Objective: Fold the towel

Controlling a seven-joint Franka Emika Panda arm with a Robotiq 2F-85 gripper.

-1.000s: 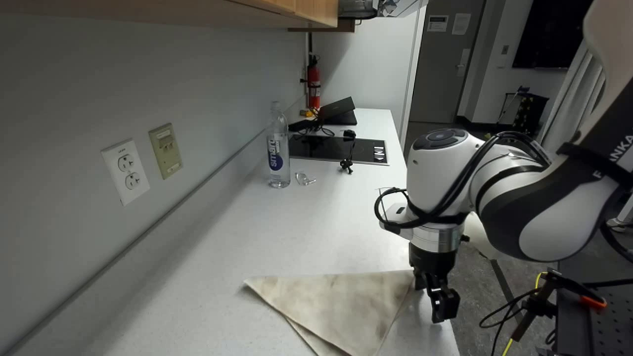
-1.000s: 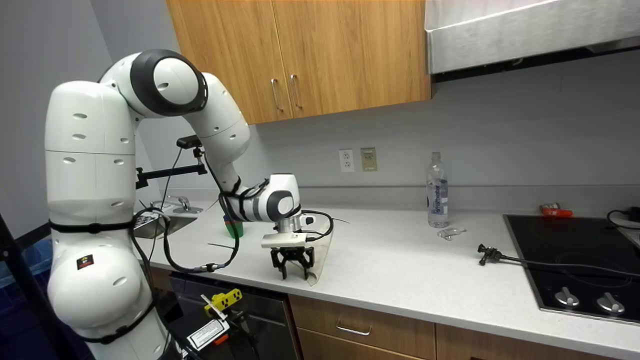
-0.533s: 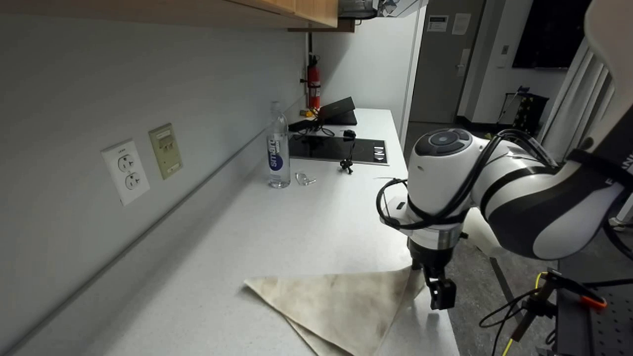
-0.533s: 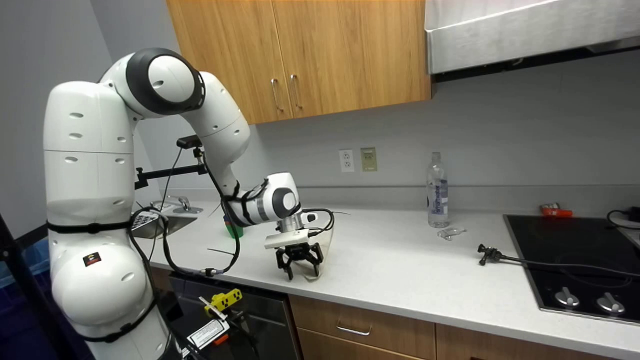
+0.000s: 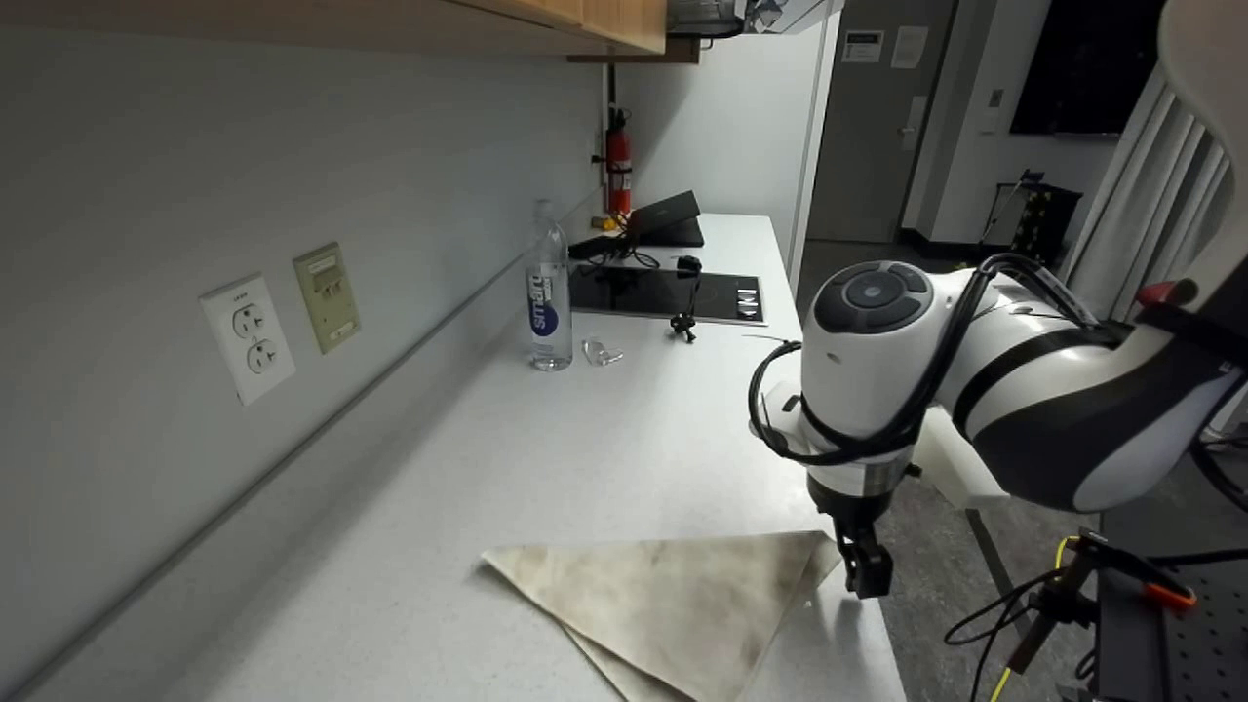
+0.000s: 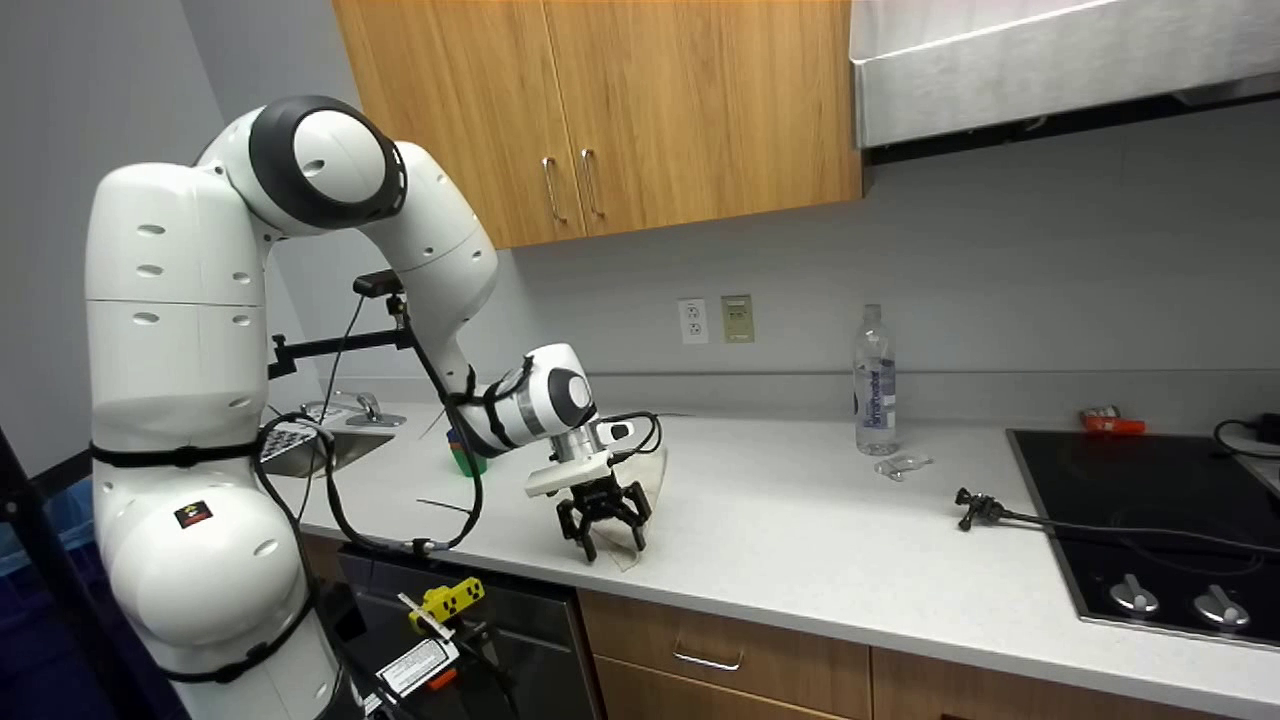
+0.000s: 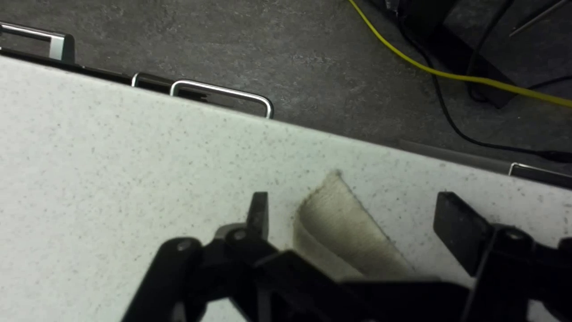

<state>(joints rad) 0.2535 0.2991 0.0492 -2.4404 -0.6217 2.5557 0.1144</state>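
The towel (image 5: 673,604) is a stained beige cloth lying folded in a rough triangle on the counter, a second layer showing along its lower left edge. In an exterior view it is mostly hidden behind the arm, with a strip visible (image 6: 655,482). One corner of the towel (image 7: 344,219) points toward the counter's front edge and shows a curved fold in the wrist view. My gripper (image 7: 353,212) is open and empty, fingers wide apart on either side of that corner. In both exterior views the gripper (image 5: 858,564) (image 6: 614,548) is tilted, low over the corner near the front edge.
The counter's front edge (image 7: 313,129) runs close beyond the towel corner, with drawer handles (image 7: 223,89) below. A clear bottle (image 5: 551,312) and a small clear plastic piece (image 5: 601,353) stand further along, before a black cooktop (image 5: 653,292). A wall cabinet (image 6: 640,110) hangs above.
My gripper has tilted and shifted slightly along the counter, its fingertips rising a little in an exterior view. More of the towel's front corner now shows. The fingers stay open.
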